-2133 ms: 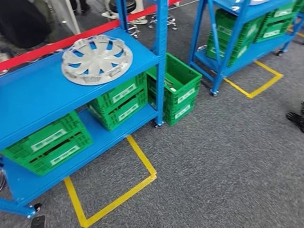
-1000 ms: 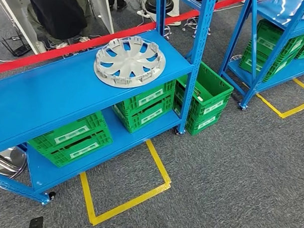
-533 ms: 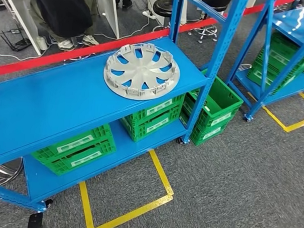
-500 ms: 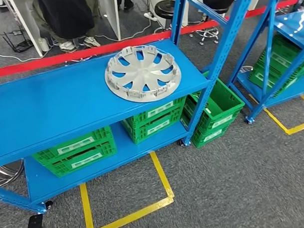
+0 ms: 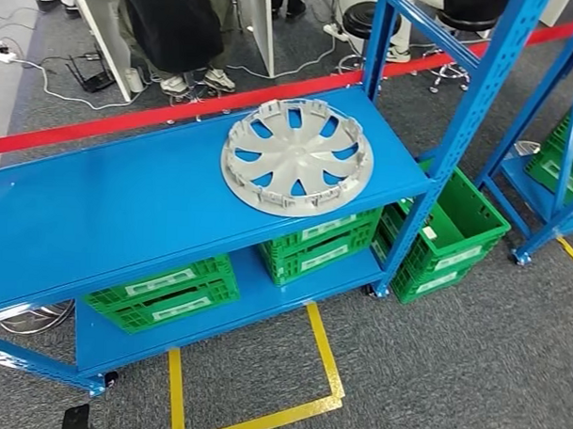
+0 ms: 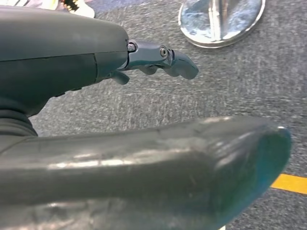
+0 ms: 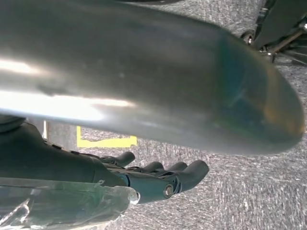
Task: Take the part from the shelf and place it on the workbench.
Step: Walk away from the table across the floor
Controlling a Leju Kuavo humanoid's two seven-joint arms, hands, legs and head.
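On the blue shelf's [image 5: 128,209] upper deck lies the wheel cover [image 5: 297,156], likely light, stiff plastic (brittle rim clips), best gripped at opposite rim edges. Left hand [image 6: 108,120] and right hand [image 7: 119,143] hang empty, fingers loosely apart.

A silver wheel cover [image 5: 297,156] lies flat on the upper board of a blue shelf [image 5: 113,208], towards two o'clock of that board, near the blue upright post [image 5: 463,127]. On the lower board two stacks of green crates sit apart: one [image 5: 163,292] at eight o'clock of the cover, the other [image 5: 318,249] directly below it at six. A third stack of green crates [image 5: 450,234] stands on the grey carpet at four o'clock, just beside the post. Yellow floor tape [image 5: 292,384] marks a box at six o'clock. A red strip [image 5: 131,120] runs behind the shelf, with a person's shoes [image 5: 196,81] at eleven o'clock
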